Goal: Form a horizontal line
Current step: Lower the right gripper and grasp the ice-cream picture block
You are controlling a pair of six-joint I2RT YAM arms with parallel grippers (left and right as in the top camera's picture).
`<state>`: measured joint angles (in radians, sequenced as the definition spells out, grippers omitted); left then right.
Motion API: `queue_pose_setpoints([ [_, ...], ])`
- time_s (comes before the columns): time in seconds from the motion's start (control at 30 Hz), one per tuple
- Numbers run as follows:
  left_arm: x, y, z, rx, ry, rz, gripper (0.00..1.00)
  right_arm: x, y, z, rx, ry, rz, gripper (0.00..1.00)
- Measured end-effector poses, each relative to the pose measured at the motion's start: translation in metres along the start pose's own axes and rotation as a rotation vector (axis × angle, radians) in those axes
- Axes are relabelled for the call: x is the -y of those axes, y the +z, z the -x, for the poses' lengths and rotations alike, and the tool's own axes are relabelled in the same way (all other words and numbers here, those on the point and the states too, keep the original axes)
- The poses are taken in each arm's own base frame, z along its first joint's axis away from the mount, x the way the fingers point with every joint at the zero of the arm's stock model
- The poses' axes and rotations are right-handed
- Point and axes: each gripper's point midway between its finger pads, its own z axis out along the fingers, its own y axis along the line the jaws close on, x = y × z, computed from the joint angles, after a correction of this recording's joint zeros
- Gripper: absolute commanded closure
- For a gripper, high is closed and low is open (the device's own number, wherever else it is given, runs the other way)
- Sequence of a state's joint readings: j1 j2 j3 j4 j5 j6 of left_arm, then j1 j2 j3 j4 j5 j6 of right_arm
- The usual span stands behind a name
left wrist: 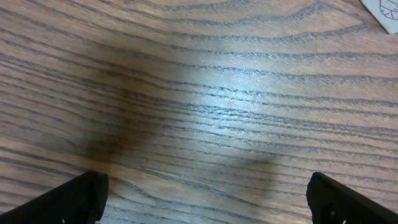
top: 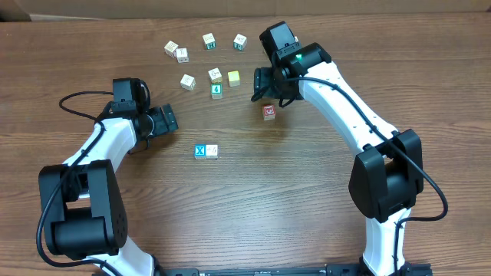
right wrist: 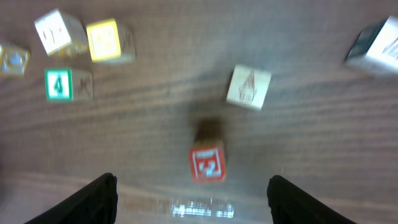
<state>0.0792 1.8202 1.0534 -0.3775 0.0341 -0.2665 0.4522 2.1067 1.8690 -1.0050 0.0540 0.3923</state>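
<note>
Currently held: nothing, by either gripper.
Right gripper [right wrist: 193,202]: fingers spread and empty, poised over the table upper right of centre in the overhead view. The red cube [right wrist: 207,160] lies just ahead between the fingers, untouched.
Left gripper [left wrist: 208,208]: fingers spread wide and empty, with bare table [left wrist: 205,93] beneath; left of centre overhead.
Line begun: blue X cube [top: 200,151] and placed cream cube [top: 212,151], touching side by side, lower centre overhead.
Line wanting: red cube and one more.
Step in hand, as judged: fetching the third cube, with two of four seated.
Next move calls for: lowering the right gripper to the red cube, closing squarely on it, then seating it flush against the row's end.
</note>
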Motion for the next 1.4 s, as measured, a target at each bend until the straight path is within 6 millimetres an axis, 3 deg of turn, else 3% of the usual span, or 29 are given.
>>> queue_pose_setpoints([
  [0.3,0.000,0.000,0.000,0.000,0.000,0.000,0.00,0.002,0.003,0.033,0.145,0.027,-0.031,0.23],
  [0.47,0.000,0.000,0.000,0.000,0.000,0.000,0.00,0.014,0.032,0.033,0.138,0.084,-0.085,0.23],
  [0.73,0.000,0.000,0.000,0.000,0.000,0.000,0.01,0.031,0.055,0.029,0.116,0.167,-0.132,0.26],
  [1.03,0.000,0.000,0.000,0.000,0.000,0.000,0.00,0.038,0.089,0.018,0.075,0.186,-0.160,0.46],
  [1.33,0.000,0.000,0.000,0.000,0.000,0.000,0.01,0.039,0.091,0.017,0.071,0.185,-0.162,0.51],
  [1.4,0.000,0.000,0.000,0.000,0.000,0.000,0.00,0.039,0.091,0.017,0.071,0.185,-0.163,0.58],
])
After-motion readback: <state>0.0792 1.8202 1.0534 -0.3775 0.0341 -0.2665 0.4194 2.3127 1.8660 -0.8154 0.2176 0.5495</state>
